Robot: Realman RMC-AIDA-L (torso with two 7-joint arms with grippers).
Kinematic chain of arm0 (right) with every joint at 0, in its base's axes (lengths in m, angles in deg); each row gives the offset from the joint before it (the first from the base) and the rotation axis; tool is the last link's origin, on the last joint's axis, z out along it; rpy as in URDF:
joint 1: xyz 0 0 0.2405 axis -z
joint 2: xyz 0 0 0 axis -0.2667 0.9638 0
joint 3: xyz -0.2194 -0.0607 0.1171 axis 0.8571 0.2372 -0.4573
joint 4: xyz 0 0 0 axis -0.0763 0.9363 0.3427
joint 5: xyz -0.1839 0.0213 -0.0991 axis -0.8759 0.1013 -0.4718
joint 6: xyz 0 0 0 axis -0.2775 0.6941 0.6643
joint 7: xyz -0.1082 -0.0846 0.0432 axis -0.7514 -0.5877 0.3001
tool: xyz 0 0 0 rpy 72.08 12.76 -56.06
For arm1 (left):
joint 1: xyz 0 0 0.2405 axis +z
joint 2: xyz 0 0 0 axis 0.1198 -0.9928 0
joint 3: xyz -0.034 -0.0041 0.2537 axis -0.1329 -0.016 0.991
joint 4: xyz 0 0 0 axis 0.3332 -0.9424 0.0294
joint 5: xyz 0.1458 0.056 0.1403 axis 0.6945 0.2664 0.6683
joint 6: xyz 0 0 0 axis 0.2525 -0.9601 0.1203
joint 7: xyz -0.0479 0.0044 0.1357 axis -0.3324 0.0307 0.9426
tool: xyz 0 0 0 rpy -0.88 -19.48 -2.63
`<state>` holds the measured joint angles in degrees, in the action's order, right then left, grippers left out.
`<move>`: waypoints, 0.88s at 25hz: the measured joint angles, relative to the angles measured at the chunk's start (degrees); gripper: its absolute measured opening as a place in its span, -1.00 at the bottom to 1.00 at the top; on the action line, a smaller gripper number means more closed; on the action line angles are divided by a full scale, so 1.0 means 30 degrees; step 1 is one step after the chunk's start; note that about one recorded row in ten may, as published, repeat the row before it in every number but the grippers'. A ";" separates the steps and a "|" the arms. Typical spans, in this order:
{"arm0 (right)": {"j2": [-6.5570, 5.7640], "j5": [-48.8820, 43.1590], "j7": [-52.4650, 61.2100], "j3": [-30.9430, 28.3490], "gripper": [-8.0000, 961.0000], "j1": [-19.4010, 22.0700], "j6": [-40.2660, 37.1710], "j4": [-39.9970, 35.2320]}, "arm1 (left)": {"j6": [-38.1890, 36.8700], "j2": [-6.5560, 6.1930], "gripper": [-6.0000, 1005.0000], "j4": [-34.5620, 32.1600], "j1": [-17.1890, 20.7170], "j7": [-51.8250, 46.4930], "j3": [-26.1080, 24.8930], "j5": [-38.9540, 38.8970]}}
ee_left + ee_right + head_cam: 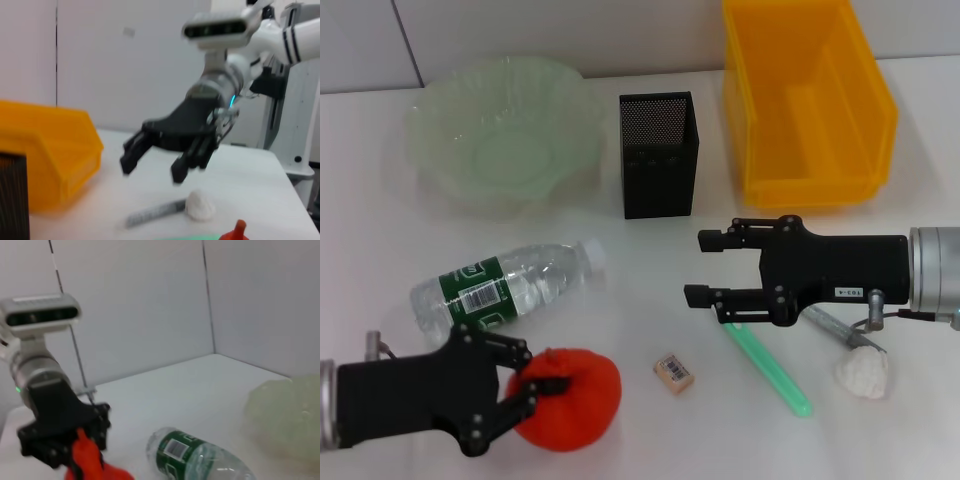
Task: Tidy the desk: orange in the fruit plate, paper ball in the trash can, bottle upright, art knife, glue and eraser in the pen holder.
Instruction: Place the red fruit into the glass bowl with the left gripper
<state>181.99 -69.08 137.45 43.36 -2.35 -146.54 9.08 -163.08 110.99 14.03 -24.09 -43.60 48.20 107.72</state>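
- The orange (570,398) sits on the white bench (380,250) at the near left, and the left gripper (525,385) has its black fingers (505,352) pinching it from the left side.
- In the right wrist view the same grasp shows from across the bench: the dark fingers close around the orange (87,457).
- Just behind the orange, the bottle (505,285) lies on its side, cap pointing right, green label toward the left end.
- Well behind the bottle, the pale green fruit plate (500,130) stands at the far left of the bench.
- Right of the plate stands the black mesh pen holder (658,155), and right of that the yellow trash can (805,100).
- The eraser (673,371) lies on the bench just right of the orange, apart from it.
- Farther right, the green glue stick (770,370) lies slanted, its upper end under the right gripper (705,268).
- The right gripper hovers above the bench in front of the trash can, its fingers (715,240) spread apart and holding nothing.
- The grey art knife (830,325) lies just beside the white paper ball (862,375) at the near right, below the right arm; whether they touch I cannot tell.
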 joint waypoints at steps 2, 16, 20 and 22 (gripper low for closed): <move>-0.0004 -0.0001 -0.0171 -0.0131 0.48 0.0002 0.0247 0.0265 | -0.0347 -0.0006 -0.75 -0.0711 0.0176 -0.0355 0.0000 -0.0385; -0.0004 -0.0039 -0.1140 -0.0700 0.48 -0.0073 0.0825 0.2447 | -0.0208 -0.0047 -0.81 -0.3689 0.0224 -0.1863 -0.1812 -0.3985; -0.0009 0.0010 -0.1432 -0.0707 0.48 0.0017 0.0827 0.2903 | 0.1873 -0.0017 -0.81 -0.3548 -0.0429 -0.2405 -0.2480 -0.5078; -0.0001 0.0013 -0.1528 -0.0711 0.48 0.0051 0.0827 0.3115 | 0.3156 -0.0005 -0.81 -0.3539 -0.0724 -0.2713 -0.2432 -0.5490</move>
<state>181.99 -69.04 132.86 41.23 -2.19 -144.06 18.42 -153.61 110.98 3.42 -26.27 -51.74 40.91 91.25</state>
